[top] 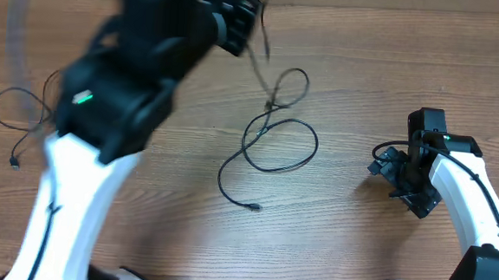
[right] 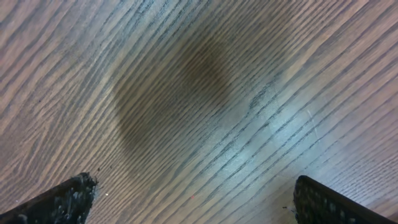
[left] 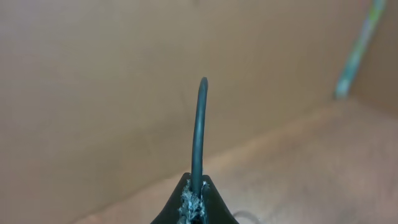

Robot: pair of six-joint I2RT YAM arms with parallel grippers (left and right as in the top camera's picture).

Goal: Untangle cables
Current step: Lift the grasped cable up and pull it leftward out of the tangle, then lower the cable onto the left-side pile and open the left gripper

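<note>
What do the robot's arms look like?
Each arm has a smooth white tube section and chunky black joints. The left arm and right arm each carry a tiny green light. A thin black wire runs along the right one. The right gripper has two black fingers with rough, speckled tips.

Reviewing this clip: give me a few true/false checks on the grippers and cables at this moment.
1. The left gripper is shut on a cable. True.
2. The right gripper holds a cable. False: it is open over bare table, with nothing between its fingers.
3. A second cable lies apart near the table's left edge. True.
4. All cables are bundled in one tight coil. False: loose loops are spread out mid-table.
</note>
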